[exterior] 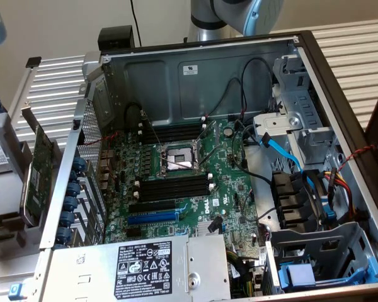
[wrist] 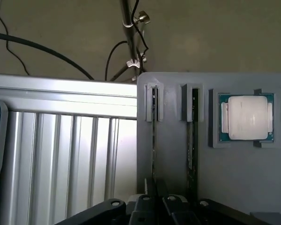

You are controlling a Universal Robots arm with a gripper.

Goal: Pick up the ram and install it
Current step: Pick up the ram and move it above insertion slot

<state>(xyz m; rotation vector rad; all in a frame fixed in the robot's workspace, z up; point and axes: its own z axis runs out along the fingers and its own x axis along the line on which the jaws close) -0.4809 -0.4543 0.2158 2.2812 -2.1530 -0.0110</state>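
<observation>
The step in hand is the pick-up. The fingers [wrist: 145, 206] are drawn together on either side of the ram [wrist: 153, 140], which stands on edge in a slot of the grey tray [wrist: 243, 178], and as far as can be seen they pinch its thin edge between them. A second stick [wrist: 191, 140] stands in the slot just beside the fingers, between them and the CPU [wrist: 247, 117], which lies further out on the same tray. The tray rests on the ribbed counter [wrist: 70, 159]. By my judgement, getting the ram out calls for a firm hold and a straight pull along its slot, so that the board does not bind or nudge the neighbouring stick. The empty black slots [exterior: 174, 186] on the motherboard wait in the open case [exterior: 195, 75], well apart from this grasp. The ram is seen edge-on, so its label, chips and notch cannot be made out. The fingertips are in view at the near end of the ram, hiding the exact contact. In the exterior view the arm [exterior: 239, 16] is cut off.
</observation>
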